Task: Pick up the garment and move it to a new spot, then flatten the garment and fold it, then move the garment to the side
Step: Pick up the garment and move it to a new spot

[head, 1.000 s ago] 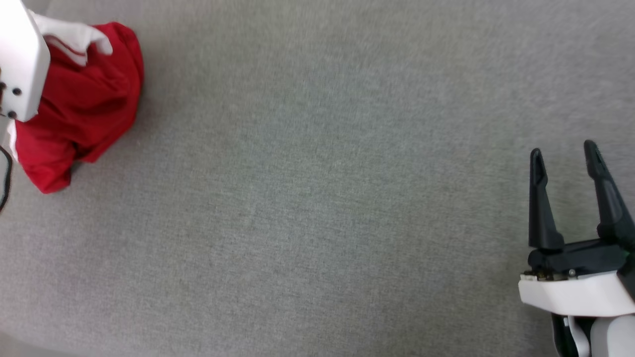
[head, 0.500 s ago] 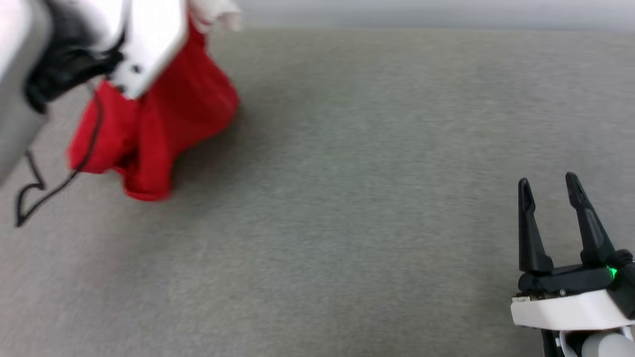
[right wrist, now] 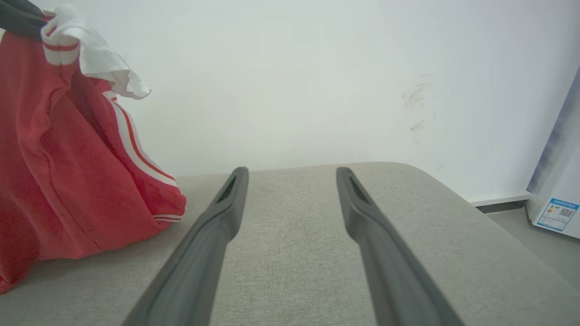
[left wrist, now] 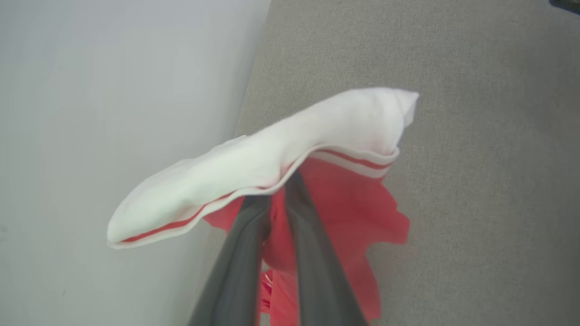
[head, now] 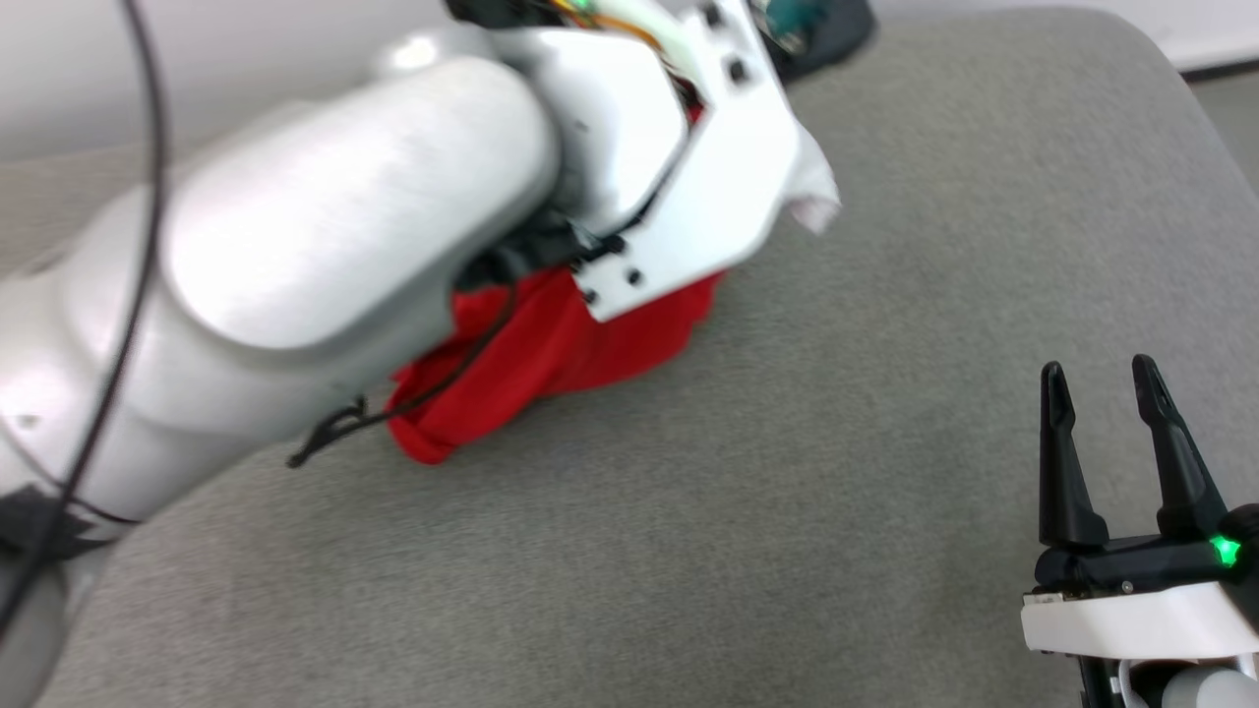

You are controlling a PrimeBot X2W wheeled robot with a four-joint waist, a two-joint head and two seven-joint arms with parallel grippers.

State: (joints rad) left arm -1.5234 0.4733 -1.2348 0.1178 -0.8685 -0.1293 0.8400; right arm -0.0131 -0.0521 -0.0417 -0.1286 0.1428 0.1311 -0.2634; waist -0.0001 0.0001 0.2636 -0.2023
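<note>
Head cam has swung since 1 s ago, so much of the shift is the cam's, not the things'. L forearm [head: 325, 226] now looms big across upper left of head view; before, just its white wrist plate showed at far left. Shirt [head: 551, 354] was at far left edge, now nearer mid-view, mostly under the forearm. R hand [head: 1098, 369] same spot at lower right, fingers apart as before.

- L hand [left wrist: 281, 192]: fingers nearly together, pinching shirt [left wrist: 353, 203]. Red cloth shows between them in L wrist view; white sleeve [left wrist: 272, 154] w/ red stripes flops over the tips.
- Shirt: hangs bunched from L hand, lifted at top, lower folds resting on tabletop [head: 787, 492]. R wrist view has it at left [right wrist: 68, 181], draped tall, striped sleeve edge down its side, bottom touching the grey fabric. Numerals and logo can't be made out.
- R hand [right wrist: 292, 174]: wide open, nothing in it, well above tabletop, well apart from shirt. Green light [head: 1225, 549] lit on its base.
- Tabletop: grey woven cover, rounded far-right corner.
- Wall [right wrist: 294, 68]: pale, faint scuffs, directly behind tabletop.
- Thin black cable [head: 138, 197] runs along L forearm; a loop of it dangles in front of the red cloth.
- White box w/ small label [right wrist: 557, 190] on floor at far right, R wrist view.
</note>
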